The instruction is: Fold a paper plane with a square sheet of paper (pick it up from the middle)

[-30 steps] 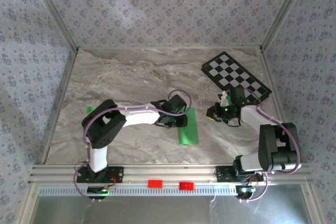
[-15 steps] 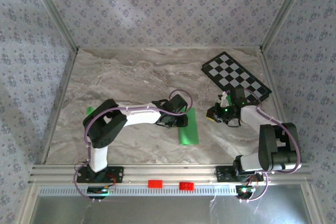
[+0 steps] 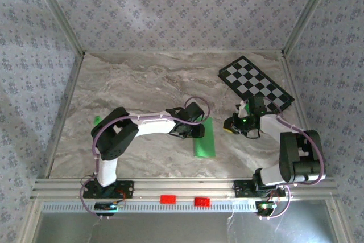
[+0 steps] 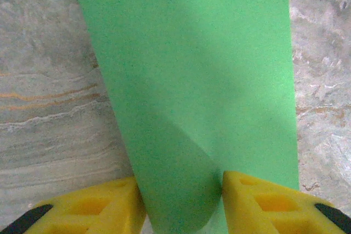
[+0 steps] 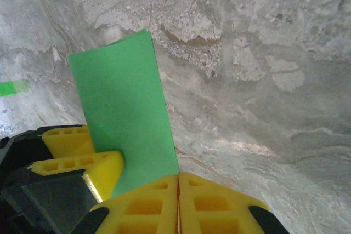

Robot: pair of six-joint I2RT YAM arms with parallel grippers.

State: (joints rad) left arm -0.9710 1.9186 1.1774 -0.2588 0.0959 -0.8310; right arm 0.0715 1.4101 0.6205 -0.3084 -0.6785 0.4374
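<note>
The left jaws stand partly open at the bottom edge of the left wrist view. Their two yellow fingers are apart, and the rounded near end of a bright green sheet of thin paper fills the gap, touching the inner face of each finger without being pressed flat. From there the sheet, folded to a long narrow strip, runs up the middle of that frame and off its top edge. It lies on the grey marble-patterned worktop, which shows on both sides of it.

The right jaws are fully shut with nothing between them; in the right wrist view their yellow fingers meet along a thin seam at bottom centre. Just left of them the left jaws' fingers show, with the green strip reaching from them toward the upper left of centre.

In the top view the strip lies below the centre of the frame, its long side running nearly top to bottom. The left jaws are at its upper left edge, and the right jaws are near on its right, apart from it. A black-and-white checkered board lies flat at the upper right of the worktop. A tiny green block sits at the worktop's left edge. Two small red blocks rest on the metal rail along the bottom.
</note>
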